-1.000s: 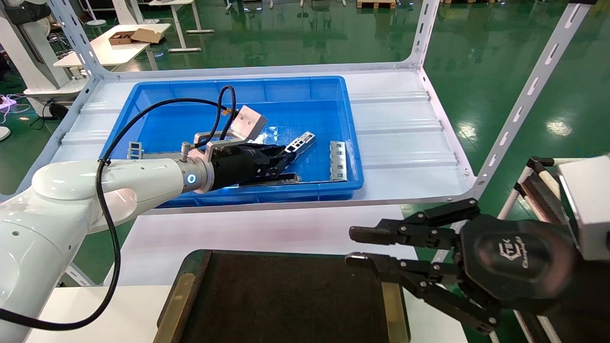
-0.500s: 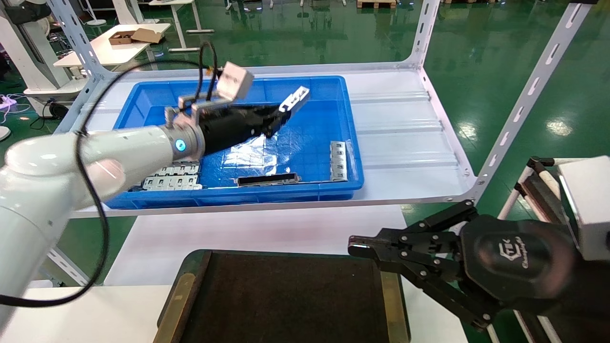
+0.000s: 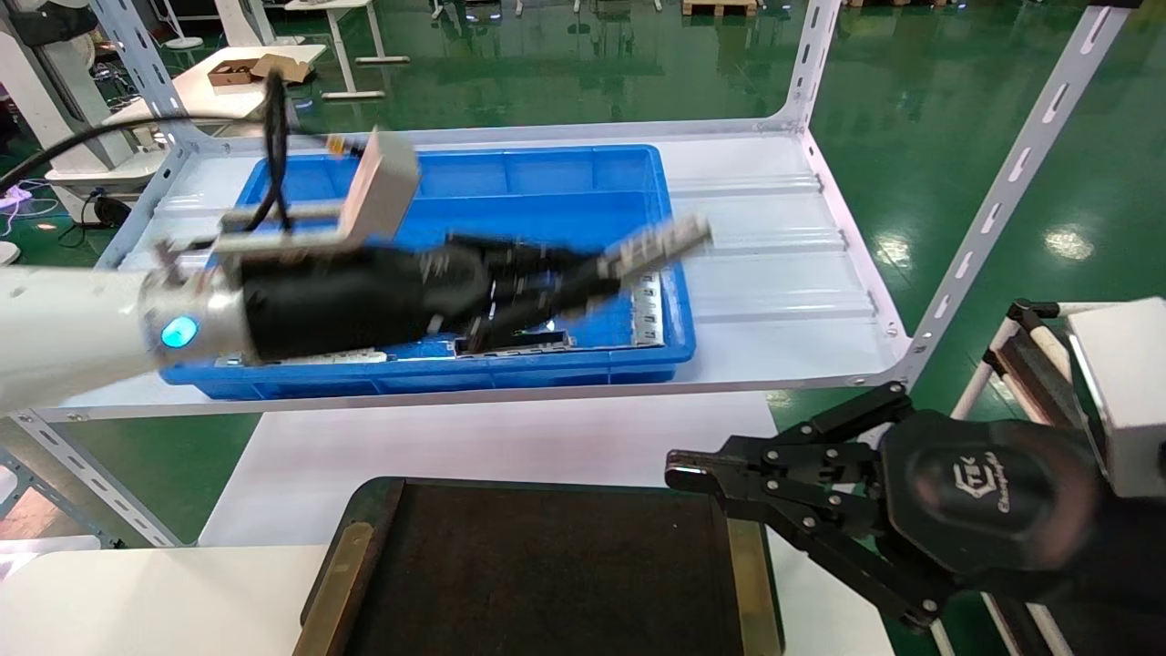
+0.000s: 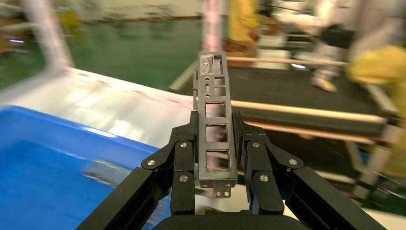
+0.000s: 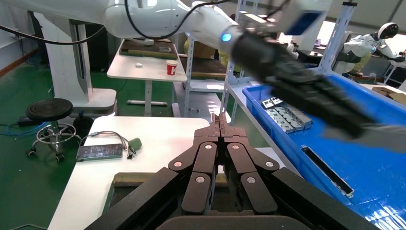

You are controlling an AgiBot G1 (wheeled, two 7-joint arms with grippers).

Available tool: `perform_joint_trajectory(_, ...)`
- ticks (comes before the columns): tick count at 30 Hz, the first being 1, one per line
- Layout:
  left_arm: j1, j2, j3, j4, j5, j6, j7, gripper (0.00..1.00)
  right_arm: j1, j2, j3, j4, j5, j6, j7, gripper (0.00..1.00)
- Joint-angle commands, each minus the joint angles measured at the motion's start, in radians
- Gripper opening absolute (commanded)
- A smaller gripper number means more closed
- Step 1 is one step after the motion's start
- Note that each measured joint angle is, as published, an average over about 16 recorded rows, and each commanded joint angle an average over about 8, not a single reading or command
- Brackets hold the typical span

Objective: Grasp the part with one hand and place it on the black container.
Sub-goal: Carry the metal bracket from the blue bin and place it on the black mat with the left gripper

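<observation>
Silver-grey sheet metal shows between black fingers: in the head view the left gripper [image 3: 601, 273] has the part [image 3: 658, 246] clamped by one end, and where half a second ago it held it high over the far side of the blue bin [image 3: 583, 173], it has now swung sideways, so the part juts past the bin's right wall. That reads as the pick being finished and the carry toward the black container [image 3: 547, 574] begun; the container sits nearer the robot, still bare, with the part well apart from it. The right gripper [image 3: 679, 474] hangs beside the container's right rim, its fingers drawn together on nothing, as they were half a second ago. In the left wrist view the part [image 4: 216, 125] stands upright in the left gripper [image 4: 215, 165], both jaws pressed against its sides, windows facing the camera. In the right wrist view the right gripper [image 5: 220, 125] is closed and empty, with the left arm crossing above the blue bin [image 5: 378, 158].
</observation>
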Motion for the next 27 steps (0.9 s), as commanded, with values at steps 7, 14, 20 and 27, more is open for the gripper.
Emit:
perform_joint_trajectory(7,0.168,-0.106,0.019,-0.164,-0.03,0.115,-0.07,0.0,0.0,0.0,0.0,0.0,0.0,0.0,0.0,0.0)
perform_joint_trajectory(14,0.424,-0.168,0.043,-0.371,-0.067,0.062,-0.183,0.0,0.0,0.0,0.0,0.0,0.0,0.0,0.0,0.0)
perform_joint_trajectory(20,0.643,-0.154,0.041,-0.463,-0.087,-0.157,-0.265,0.0,0.0,0.0,0.0,0.0,0.0,0.0,0.0,0.0)
perform_joint_trajectory(27,0.805,-0.056,0.015,-0.54,-0.079,-0.56,-0.33,0.0,0.0,0.0,0.0,0.0,0.0,0.0,0.0,0.0)
